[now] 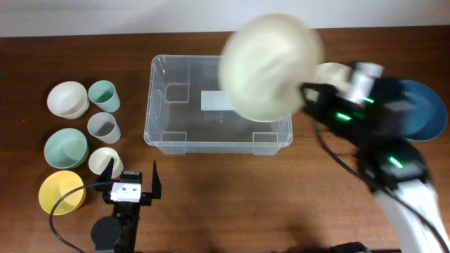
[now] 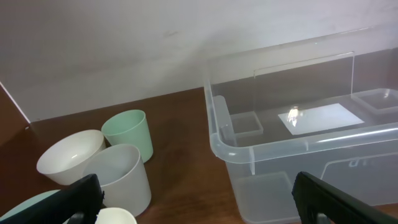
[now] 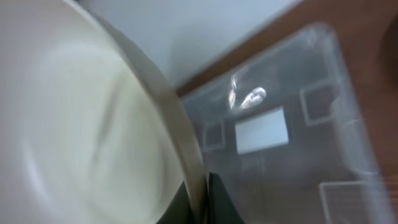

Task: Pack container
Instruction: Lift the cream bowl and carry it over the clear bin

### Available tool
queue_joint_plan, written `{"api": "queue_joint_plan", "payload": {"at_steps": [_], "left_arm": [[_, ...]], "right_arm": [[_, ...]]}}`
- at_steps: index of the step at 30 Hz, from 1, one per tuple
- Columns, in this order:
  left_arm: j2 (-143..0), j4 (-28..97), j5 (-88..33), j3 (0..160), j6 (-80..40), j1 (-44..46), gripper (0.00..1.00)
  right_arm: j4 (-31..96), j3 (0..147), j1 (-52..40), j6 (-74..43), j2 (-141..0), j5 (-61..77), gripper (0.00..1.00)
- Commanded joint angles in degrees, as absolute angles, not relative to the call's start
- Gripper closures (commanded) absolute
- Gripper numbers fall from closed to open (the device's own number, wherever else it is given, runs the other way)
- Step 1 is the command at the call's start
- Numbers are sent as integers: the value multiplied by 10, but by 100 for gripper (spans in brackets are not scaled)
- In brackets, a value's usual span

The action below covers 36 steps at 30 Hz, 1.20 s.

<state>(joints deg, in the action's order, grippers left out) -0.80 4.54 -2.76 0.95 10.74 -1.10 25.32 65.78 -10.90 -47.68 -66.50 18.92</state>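
Observation:
The clear plastic container (image 1: 169,105) sits at the table's middle back, with a white label (image 1: 216,100) on its base. It also shows in the left wrist view (image 2: 298,143) and in the right wrist view (image 3: 298,155). My right gripper (image 3: 202,199) is shut on the rim of a large cream plate (image 1: 273,67), held blurred above the container's right half. The plate fills the left of the right wrist view (image 3: 81,124). My left gripper (image 1: 130,184) is open and empty near the front edge, left of the container.
Left of the container stand a white bowl (image 1: 67,98), a green cup (image 1: 103,94), a grey cup (image 1: 103,127), a green bowl (image 1: 65,148), a cream cup (image 1: 104,161) and a yellow bowl (image 1: 60,192). A blue plate (image 1: 422,109) lies at the right edge.

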Motion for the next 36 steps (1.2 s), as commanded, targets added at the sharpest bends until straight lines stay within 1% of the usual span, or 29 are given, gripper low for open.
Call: {"api": "queue_joint_plan", "payload": {"at_steps": [1, 5, 12, 23, 36], "left_arm": [[-3, 44, -32, 5, 114, -13, 0], [-3, 44, -32, 5, 114, -13, 0], [-3, 44, -32, 5, 114, -13, 0], [-3, 44, -32, 5, 114, -13, 0], [-3, 44, -32, 5, 114, -13, 0]], "right_arm": [[244, 713, -184, -500, -779, 98, 96], [246, 778, -222, -498, -886, 98, 96], [238, 806, -234, -500, -974, 99, 96], [182, 806, -267, -498, -1046, 117, 96], [193, 806, -281, -498, -1099, 78, 96]]}}
